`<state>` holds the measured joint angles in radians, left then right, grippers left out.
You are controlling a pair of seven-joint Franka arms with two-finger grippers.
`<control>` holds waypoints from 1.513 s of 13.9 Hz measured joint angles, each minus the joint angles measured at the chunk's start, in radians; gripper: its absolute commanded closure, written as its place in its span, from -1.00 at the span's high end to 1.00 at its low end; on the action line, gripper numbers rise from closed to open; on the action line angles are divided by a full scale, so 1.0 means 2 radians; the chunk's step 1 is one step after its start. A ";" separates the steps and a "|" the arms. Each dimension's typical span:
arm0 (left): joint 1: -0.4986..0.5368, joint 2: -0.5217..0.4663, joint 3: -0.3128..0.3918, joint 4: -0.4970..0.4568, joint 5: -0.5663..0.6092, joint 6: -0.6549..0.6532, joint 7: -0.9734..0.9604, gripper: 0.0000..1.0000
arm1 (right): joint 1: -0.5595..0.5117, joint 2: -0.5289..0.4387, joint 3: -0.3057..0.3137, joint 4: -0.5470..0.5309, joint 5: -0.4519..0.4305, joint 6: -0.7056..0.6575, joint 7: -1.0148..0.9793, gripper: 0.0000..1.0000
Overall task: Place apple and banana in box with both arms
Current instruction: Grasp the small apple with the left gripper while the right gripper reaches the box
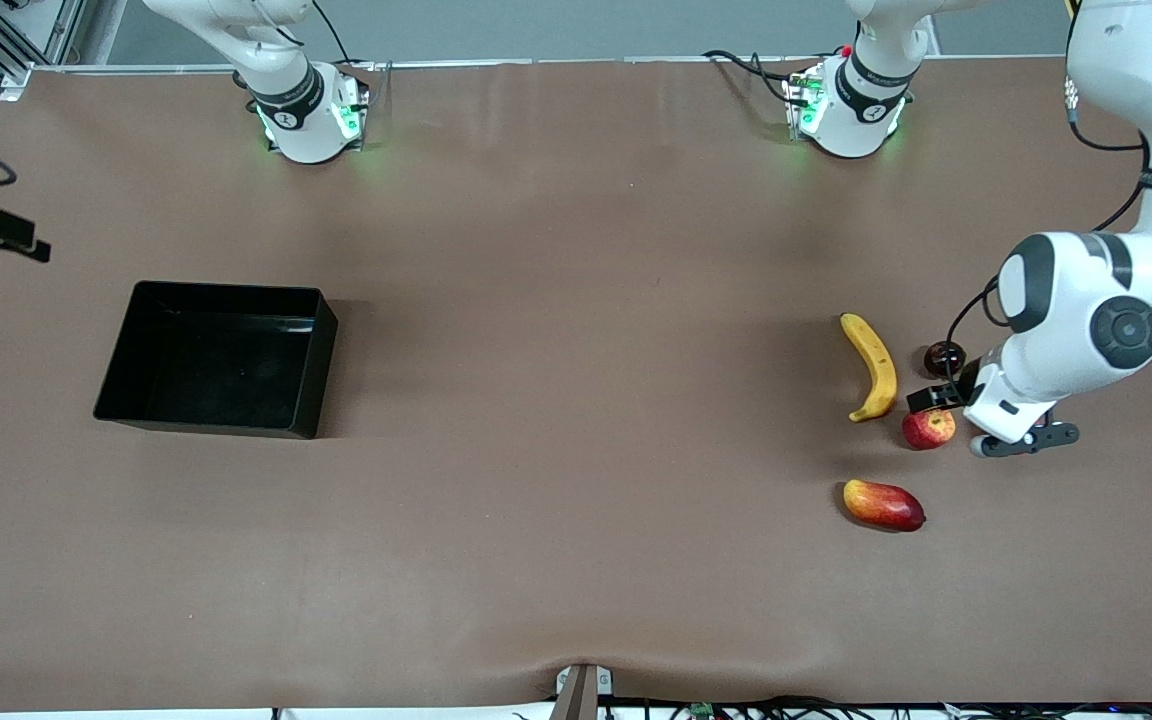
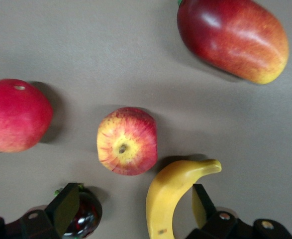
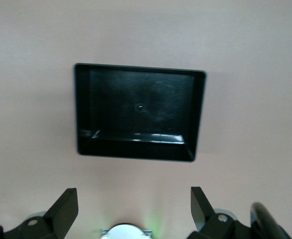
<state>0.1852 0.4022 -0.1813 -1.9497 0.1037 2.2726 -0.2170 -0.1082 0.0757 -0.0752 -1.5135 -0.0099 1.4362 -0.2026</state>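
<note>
One apple, one banana, one box, three other fruits.

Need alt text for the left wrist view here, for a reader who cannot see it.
The open left gripper hangs over a brown table above a cluster of fruit, with the red-and-yellow apple at centre. The banana curves beside the apple; a pink-red round fruit, a mango-like fruit and a small dark red fruit lie around them.

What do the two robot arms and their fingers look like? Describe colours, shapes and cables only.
Both arms are glossy white with rounded dark grey joints. The left arm carries black cables. The bases glow green. Each gripper has flat black fingers, wedge-shaped.
</note>
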 measured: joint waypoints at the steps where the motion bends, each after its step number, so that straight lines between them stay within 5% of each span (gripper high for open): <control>1: 0.000 0.007 0.000 0.000 0.000 0.008 0.000 1.00 | -0.005 0.011 0.000 0.000 -0.004 0.008 -0.013 1.00; 6: 0.000 0.040 0.000 0.000 0.020 0.042 0.000 1.00 | -0.032 0.083 0.000 -0.038 -0.006 0.090 -0.055 1.00; 12: 0.009 0.052 0.000 0.003 0.055 0.043 -0.003 0.92 | -0.095 0.096 -0.002 -0.210 -0.006 0.296 -0.128 1.00; 14: 0.010 0.059 0.000 0.008 0.055 0.046 -0.004 0.69 | -0.111 0.096 -0.002 -0.258 -0.006 0.343 -0.138 0.20; 15: 0.010 0.062 0.000 0.012 0.055 0.047 -0.007 0.43 | -0.112 0.096 -0.002 -0.275 -0.006 0.354 -0.139 -0.28; 16: 0.009 0.065 0.000 0.016 0.055 0.047 -0.012 -0.24 | -0.113 0.098 -0.002 -0.292 -0.006 0.372 -0.139 -0.75; 17: 0.009 0.069 0.000 0.021 0.055 0.047 -0.018 -0.72 | -0.115 0.100 -0.002 -0.309 -0.006 0.396 -0.139 -1.00; 18: 0.009 0.071 -0.001 0.025 0.055 0.046 -0.023 -1.00 | -0.118 0.103 -0.002 -0.323 -0.006 0.416 -0.139 -1.00; 21: 0.008 0.076 -0.001 0.035 0.055 0.046 -0.031 -1.00 | -0.123 0.108 -0.002 -0.335 -0.005 0.431 -0.139 -1.00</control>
<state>0.2016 0.5541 -0.1825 -1.8807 0.2145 2.3652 -0.2792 -0.3545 0.2909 -0.0784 -2.1834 -0.0208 2.2976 -0.4797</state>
